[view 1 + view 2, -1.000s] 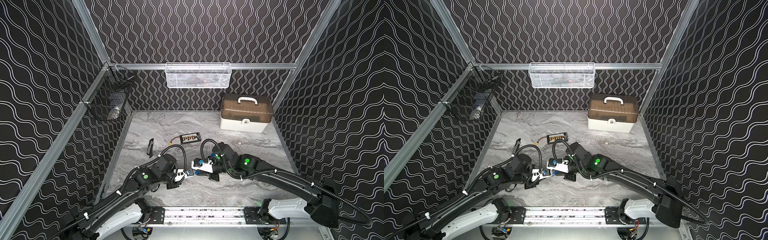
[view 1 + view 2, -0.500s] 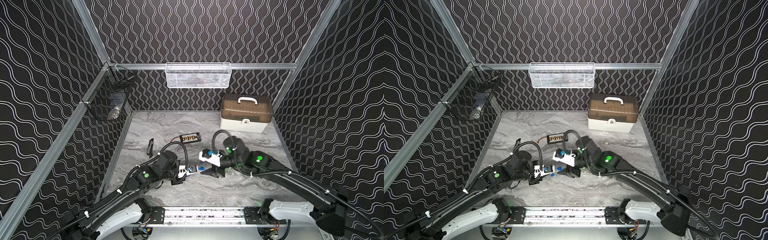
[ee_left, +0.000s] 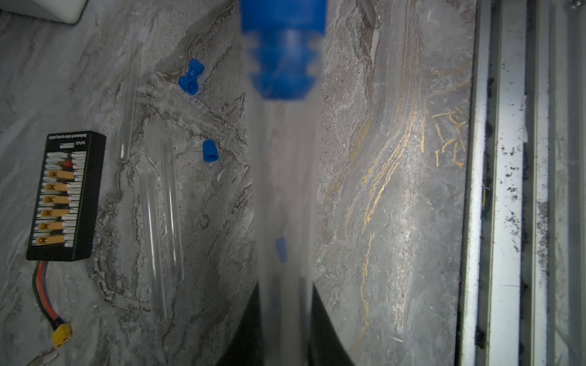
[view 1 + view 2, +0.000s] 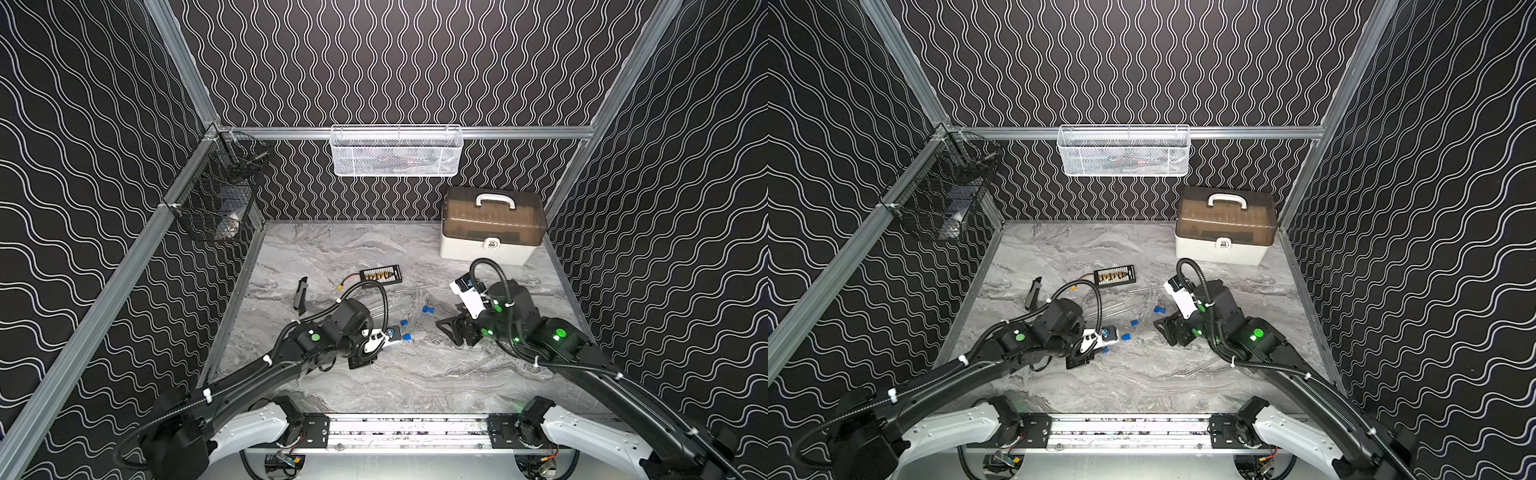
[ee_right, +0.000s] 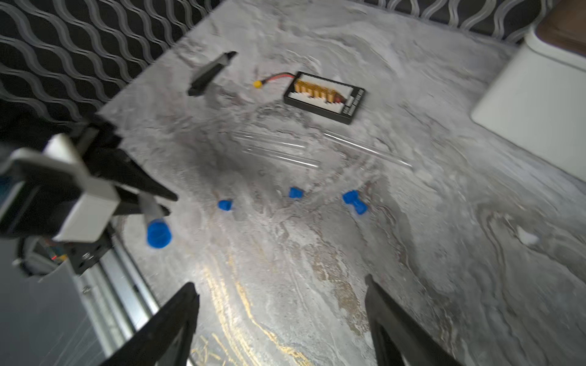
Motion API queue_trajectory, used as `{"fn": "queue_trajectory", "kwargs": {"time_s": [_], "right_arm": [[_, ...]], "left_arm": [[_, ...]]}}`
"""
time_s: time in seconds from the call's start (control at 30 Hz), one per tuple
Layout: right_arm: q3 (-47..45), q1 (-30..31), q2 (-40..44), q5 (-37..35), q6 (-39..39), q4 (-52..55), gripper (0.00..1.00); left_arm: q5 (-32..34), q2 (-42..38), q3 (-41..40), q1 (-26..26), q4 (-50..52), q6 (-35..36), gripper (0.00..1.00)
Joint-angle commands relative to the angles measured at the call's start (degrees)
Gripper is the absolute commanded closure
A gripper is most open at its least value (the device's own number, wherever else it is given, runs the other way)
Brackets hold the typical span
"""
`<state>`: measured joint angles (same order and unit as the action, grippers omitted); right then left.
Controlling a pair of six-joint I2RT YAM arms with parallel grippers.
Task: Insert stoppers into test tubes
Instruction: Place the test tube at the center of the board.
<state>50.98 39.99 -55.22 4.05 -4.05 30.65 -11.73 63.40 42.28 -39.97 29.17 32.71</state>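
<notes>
1. The left gripper (image 3: 283, 304) has its jaws pinched on a clear test tube (image 3: 285, 196), which juts out past the fingertips. A blue stopper (image 3: 282, 47) sits at the tube's far end (blurred in the left wrist view).
2. The right gripper (image 5: 280, 294) has its jaws spread wide, holding and touching nothing, above the marble-patterned tabletop (image 5: 444, 253).
3. Four loose stoppers (image 5: 295, 192) lie ahead of the right gripper, apart from it. Beyond them, spare test tubes (image 5: 279, 152) lie flat near the black connector board (image 5: 323, 96).
</notes>
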Motion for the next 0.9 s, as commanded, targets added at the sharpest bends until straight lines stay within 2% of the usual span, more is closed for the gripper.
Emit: {"fn": "queue_trajectory", "kwargs": {"time_s": [0.0,0.1,0.2,0.43,0.57,0.77,0.87], "right_arm": [[-0.6,-1.4,-3.6,-8.4,-6.4,-7.5,0.18],[-1.7,-2.9,-5.7,-7.3,-8.2,-12.6,0.18],[-4.0,-4.2,-6.4,-7.2,-9.6,-16.9,0.19],[-4.0,-6.3,-5.5,-10.6,-10.3,-13.8,0.19],[-4.3,-6.3,-4.1,-13.0,-12.7,-11.5,0.21],[-1.9,-6.3,-3.0,-14.2,-12.1,-5.9,0.21],[-3.4,-6.3,-1.5,-15.1,-12.0,-7.4,0.21]], "left_arm": [[2.9,3.4,1.8,1.0,1.0,-4.6,1.0],[2.8,5.1,3.1,2.4,1.6,-6.9,1.0],[3.4,5.6,1.8,3.5,1.8,-6.2,1.0],[2.5,6.0,0.3,7.5,2.2,-3.5,1.0],[1.8,5.9,-0.8,7.5,1.2,-4.8,1.0],[1.7,5.3,-0.7,7.8,5.8,-0.7,1.0],[3.6,4.5,-0.1,8.4,6.5,0.3,1.0]]}}
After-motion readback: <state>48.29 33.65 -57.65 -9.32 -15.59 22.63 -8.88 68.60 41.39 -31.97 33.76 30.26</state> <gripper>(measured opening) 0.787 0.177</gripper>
